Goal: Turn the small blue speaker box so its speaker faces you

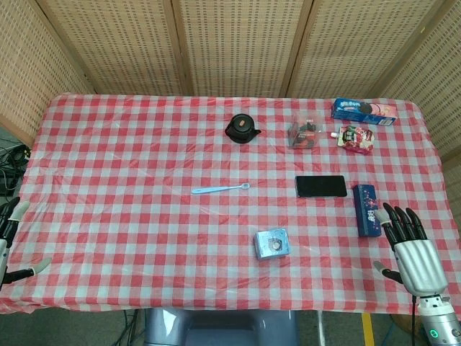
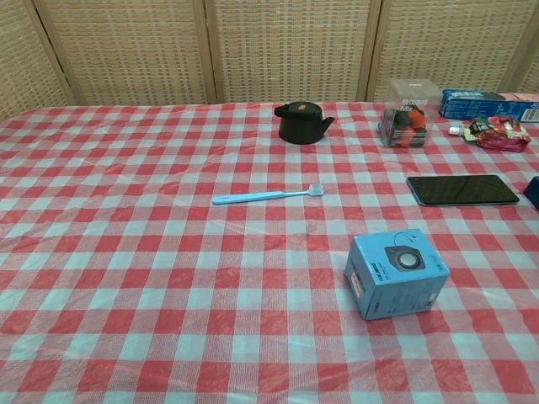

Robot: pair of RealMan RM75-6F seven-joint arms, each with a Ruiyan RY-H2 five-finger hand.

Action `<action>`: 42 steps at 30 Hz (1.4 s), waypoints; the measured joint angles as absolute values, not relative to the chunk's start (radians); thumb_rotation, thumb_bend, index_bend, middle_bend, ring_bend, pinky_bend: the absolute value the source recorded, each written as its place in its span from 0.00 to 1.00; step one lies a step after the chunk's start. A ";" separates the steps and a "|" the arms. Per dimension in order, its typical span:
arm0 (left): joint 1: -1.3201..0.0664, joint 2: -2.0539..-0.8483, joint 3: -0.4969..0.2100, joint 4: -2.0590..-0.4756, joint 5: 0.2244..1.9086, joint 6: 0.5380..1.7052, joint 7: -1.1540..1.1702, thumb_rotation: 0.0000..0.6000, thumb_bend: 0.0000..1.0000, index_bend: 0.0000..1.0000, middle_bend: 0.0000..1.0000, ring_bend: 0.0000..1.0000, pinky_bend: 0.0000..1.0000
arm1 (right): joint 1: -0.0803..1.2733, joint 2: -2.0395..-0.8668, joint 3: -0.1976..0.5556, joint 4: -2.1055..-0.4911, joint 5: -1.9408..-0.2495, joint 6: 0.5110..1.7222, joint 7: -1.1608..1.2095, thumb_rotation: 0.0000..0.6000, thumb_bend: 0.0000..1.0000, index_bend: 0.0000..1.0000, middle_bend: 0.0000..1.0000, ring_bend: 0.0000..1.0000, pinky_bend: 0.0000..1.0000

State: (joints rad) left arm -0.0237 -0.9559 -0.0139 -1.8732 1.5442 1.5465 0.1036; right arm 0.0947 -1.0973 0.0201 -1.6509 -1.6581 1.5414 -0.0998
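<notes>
The small blue speaker box (image 1: 272, 244) (image 2: 396, 273) lies on the checked cloth near the table's front edge, right of centre. Its top face carries the speaker picture; a side with print faces front-left in the chest view. My right hand (image 1: 410, 249) hovers at the table's front right corner, fingers spread and holding nothing, well to the right of the box. My left hand (image 1: 10, 238) shows only partly at the far left edge, fingers apart and empty. Neither hand appears in the chest view.
A black phone (image 1: 320, 186) and a dark blue carton (image 1: 366, 209) lie right of the box. A blue toothbrush (image 1: 220, 189) lies at mid-table. Further back stand a black teapot (image 1: 242, 128), a clear snack box (image 1: 303, 135), a red pouch (image 1: 355, 139) and a blue packet (image 1: 364, 110).
</notes>
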 measured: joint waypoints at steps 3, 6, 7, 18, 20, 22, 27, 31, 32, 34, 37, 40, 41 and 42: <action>-0.024 -0.956 -0.014 -1.873 1.542 1.545 0.104 1.00 0.00 0.00 0.00 0.00 0.00 | 0.097 -1.097 0.019 -1.652 -1.659 1.535 -0.097 1.00 0.00 0.00 0.00 0.00 0.00; -0.024 -0.957 -0.016 -1.872 1.535 1.544 0.106 1.00 0.00 0.00 0.00 0.00 0.00 | 0.110 -1.098 0.017 -1.653 -1.666 1.512 -0.093 1.00 0.00 0.00 0.00 0.00 0.00; -0.025 -0.958 -0.017 -1.872 1.532 1.543 0.108 1.00 0.00 0.00 0.00 0.00 0.00 | 0.121 -1.098 0.016 -1.653 -1.673 1.497 -0.094 1.00 0.00 0.00 0.00 0.00 0.00; -0.047 -0.983 -0.046 -1.865 1.477 1.518 0.137 1.00 0.00 0.00 0.00 0.00 0.00 | 0.322 -1.092 0.001 -1.698 -1.799 1.231 -0.077 1.00 0.00 0.03 0.02 0.00 0.00; -0.054 -0.988 -0.054 -1.863 1.454 1.506 0.144 1.00 0.00 0.00 0.00 0.00 0.00 | 0.379 -1.097 0.004 -1.712 -1.810 1.152 -0.075 1.00 0.00 0.04 0.03 0.00 0.00; -0.060 -0.991 -0.061 -1.861 1.434 1.495 0.151 1.00 0.00 0.00 0.00 0.00 0.00 | 0.433 -1.110 0.009 -1.724 -1.814 1.078 -0.078 1.00 0.00 0.05 0.05 0.00 0.00; -0.076 -0.998 -0.072 -1.859 1.394 1.465 0.167 1.00 0.00 0.00 0.00 0.00 0.00 | 0.518 -1.174 0.026 -1.728 -1.792 0.964 -0.122 1.00 0.02 0.08 0.09 0.04 0.06; -0.086 -1.000 -0.078 -1.857 1.367 1.446 0.174 1.00 0.00 0.00 0.00 0.00 0.00 | 0.552 -1.254 0.049 -1.696 -1.732 0.910 -0.177 1.00 0.10 0.10 0.13 0.09 0.13; -0.088 -1.000 -0.079 -1.857 1.361 1.441 0.175 1.00 0.00 0.00 0.00 0.00 0.00 | 0.559 -1.271 0.053 -1.689 -1.718 0.904 -0.189 1.00 0.11 0.10 0.14 0.10 0.14; -0.092 -1.000 -0.081 -1.856 1.355 1.434 0.176 1.00 0.00 0.00 0.00 0.00 0.00 | 0.574 -1.303 0.063 -1.675 -1.691 0.888 -0.218 1.00 0.13 0.11 0.15 0.11 0.15; -0.097 -0.997 -0.083 -1.855 1.347 1.426 0.172 1.00 0.00 0.00 0.00 0.00 0.00 | 0.590 -1.336 0.072 -1.655 -1.664 0.863 -0.261 1.00 0.16 0.12 0.17 0.13 0.17; -0.098 -0.994 -0.084 -1.854 1.343 1.424 0.165 1.00 0.00 0.00 0.00 0.00 0.00 | 0.602 -1.364 0.077 -1.639 -1.615 0.842 -0.314 1.00 0.19 0.15 0.22 0.18 0.23; -0.099 -0.993 -0.084 -1.854 1.342 1.423 0.162 1.00 0.00 0.00 0.00 0.00 0.00 | 0.604 -1.372 0.078 -1.635 -1.599 0.837 -0.329 1.00 0.22 0.16 0.25 0.21 0.28; -0.099 -0.992 -0.084 -1.853 1.342 1.423 0.160 1.00 0.00 0.00 0.00 0.00 0.00 | 0.606 -1.379 0.079 -1.631 -1.585 0.834 -0.342 1.00 0.24 0.18 0.27 0.23 0.32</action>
